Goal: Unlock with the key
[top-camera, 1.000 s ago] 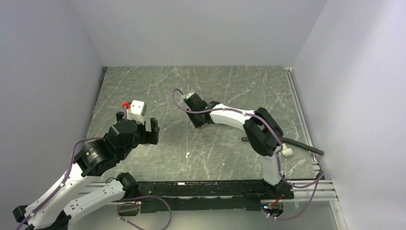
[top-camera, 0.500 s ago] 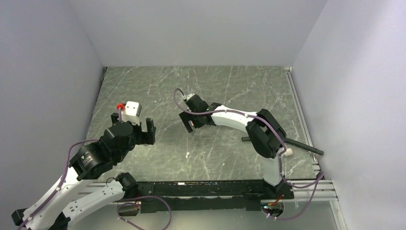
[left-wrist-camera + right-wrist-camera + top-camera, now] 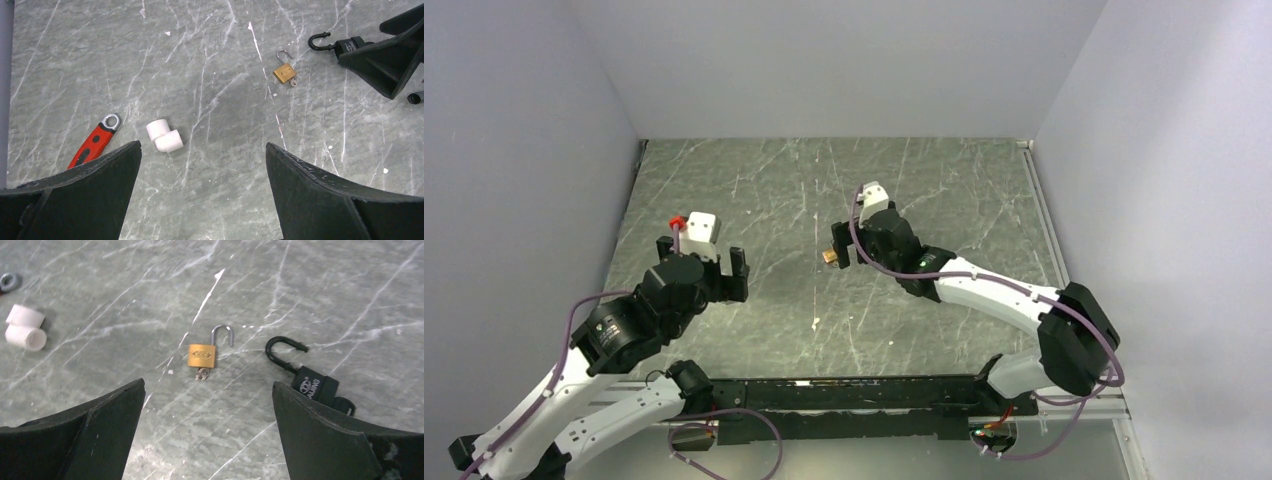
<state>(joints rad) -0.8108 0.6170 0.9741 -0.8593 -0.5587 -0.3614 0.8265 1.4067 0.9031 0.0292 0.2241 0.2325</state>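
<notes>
The key's black rounded head (image 3: pixel 344 404) sticks out of the bottom of the black padlock (image 3: pixel 316 385), half hidden behind my right finger; its blade does not show. That padlock lies flat with its shackle (image 3: pixel 282 351) swung open. My right gripper (image 3: pixel 208 384) hovers open over the table with nothing between its fingers, the padlock just past its right fingertip. In the top view the right gripper (image 3: pixel 844 243) is near the table's middle. My left gripper (image 3: pixel 202 146) is open and empty, well left of both locks.
A brass padlock (image 3: pixel 202 355) with an open shackle and a small silvery piece at its base lies left of the black one. A white pipe elbow (image 3: pixel 164 136) and a red-handled wrench (image 3: pixel 97 145) lie near the left gripper. Grey walls enclose the marbled table (image 3: pixel 944 180).
My right gripper has opened and turned, shifting slightly right, while its elbow swung down toward the near right. The left arm drew back a little to the left.
</notes>
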